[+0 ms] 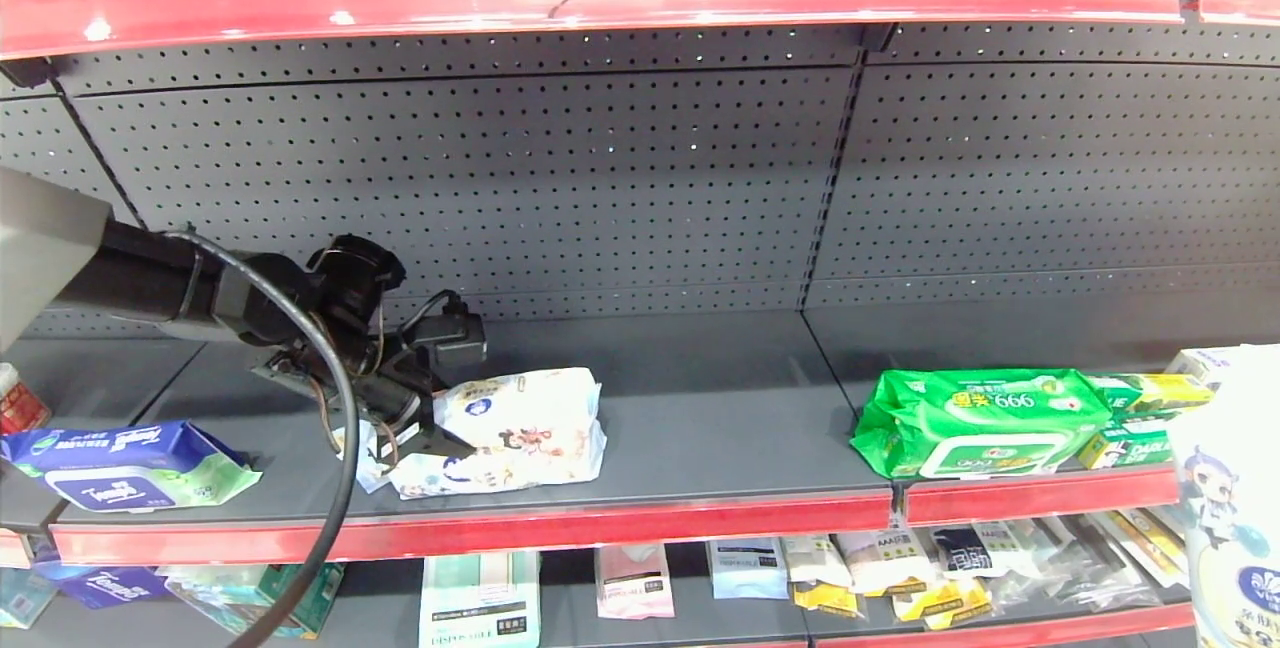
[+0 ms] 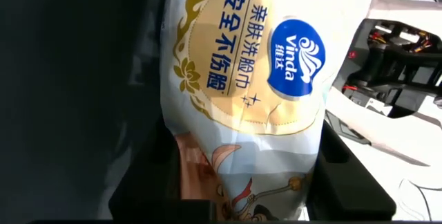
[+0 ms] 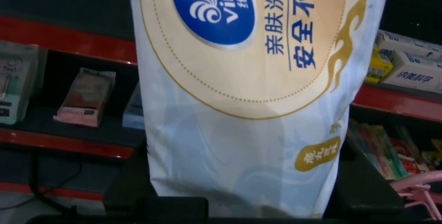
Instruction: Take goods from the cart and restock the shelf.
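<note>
On the grey metal shelf [image 1: 700,408], mid level: L arm is lying in over the board, left gripper [image 1: 432,433] pinching the white cartoon-print plastic tissue pack [image 1: 520,423].
Pack spot: it's lying on the shelf near the red front strip [image 1: 470,528], well apart from the green wet-wipe pack [image 1: 975,423].
R side: right gripper [image 3: 248,196] is clamping a second white plastic tissue pack [image 3: 255,92], fingers [image 3: 366,189] pressing both sides.
Where: it's hanging upright before the shelf's R end.
Far L: blue-and-white wipe pack [image 1: 130,463] is lying at the edge.

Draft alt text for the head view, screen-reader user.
The left gripper holds a white pack lying on the grey shelf. A blue pack lies to its left, a green pack to its right; a second white pack shows at the right edge.
</note>
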Available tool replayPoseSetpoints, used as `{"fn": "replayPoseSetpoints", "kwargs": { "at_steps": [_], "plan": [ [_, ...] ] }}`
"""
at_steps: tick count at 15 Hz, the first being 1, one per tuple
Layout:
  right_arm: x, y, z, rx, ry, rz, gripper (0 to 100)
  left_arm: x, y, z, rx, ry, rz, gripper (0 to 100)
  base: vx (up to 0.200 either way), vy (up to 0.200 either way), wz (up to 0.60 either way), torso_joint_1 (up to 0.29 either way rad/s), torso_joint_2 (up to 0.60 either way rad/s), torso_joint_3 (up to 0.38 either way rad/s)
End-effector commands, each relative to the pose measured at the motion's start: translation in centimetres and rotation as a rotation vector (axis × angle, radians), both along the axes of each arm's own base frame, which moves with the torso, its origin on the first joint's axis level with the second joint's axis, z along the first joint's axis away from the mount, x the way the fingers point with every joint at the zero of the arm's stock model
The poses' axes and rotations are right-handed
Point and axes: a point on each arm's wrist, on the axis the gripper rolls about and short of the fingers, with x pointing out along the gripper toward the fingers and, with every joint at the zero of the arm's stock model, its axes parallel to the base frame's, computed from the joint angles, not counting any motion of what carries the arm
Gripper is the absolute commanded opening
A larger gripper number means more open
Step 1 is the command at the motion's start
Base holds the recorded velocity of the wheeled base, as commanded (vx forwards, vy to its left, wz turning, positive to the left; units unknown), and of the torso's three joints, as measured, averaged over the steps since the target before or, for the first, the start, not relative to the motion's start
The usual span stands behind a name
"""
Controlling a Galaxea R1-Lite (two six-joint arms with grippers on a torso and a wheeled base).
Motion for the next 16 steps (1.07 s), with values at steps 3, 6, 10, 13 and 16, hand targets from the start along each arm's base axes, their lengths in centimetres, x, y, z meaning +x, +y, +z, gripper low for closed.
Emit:
{"fn": "replayPoseSetpoints", "kwargs": {
  "at_steps": [3, 6, 10, 13, 16],
  "plan": [
    [0.02, 0.0, -0.04, -0.001, 0.003, 0.0, 0, -0.87, -0.01, 0.07, -0.007, 0.016, -0.008, 0, 0.0, 0.0, 0.0, 0.0, 0.0, 0.0],
    [0.02, 0.0, -0.04, -0.001, 0.003, 0.0, 0, -1.0, -0.05, 0.13, -0.009, 0.016, -0.012, 0, 0.0, 0.0, 0.0, 0.0, 0.0, 0.0],
    [0.02, 0.0, -0.04, -0.001, 0.003, 0.0, 0, -1.01, -0.06, -0.03, -0.014, 0.019, -0.019, 0, 0.0, 0.0, 0.0, 0.0, 0.0, 0.0],
    [0.02, 0.0, -0.04, -0.001, 0.003, 0.0, 0, -1.13, -0.26, -0.23, -0.014, 0.024, -0.028, 0, 0.0, 0.0, 0.0, 0.0, 0.0, 0.0],
    [0.02, 0.0, -0.04, -0.001, 0.003, 0.0, 0, -1.18, -0.34, -0.33, -0.027, 0.029, -0.036, 0, 0.0, 0.0, 0.0, 0.0, 0.0, 0.0]
  ]
}}
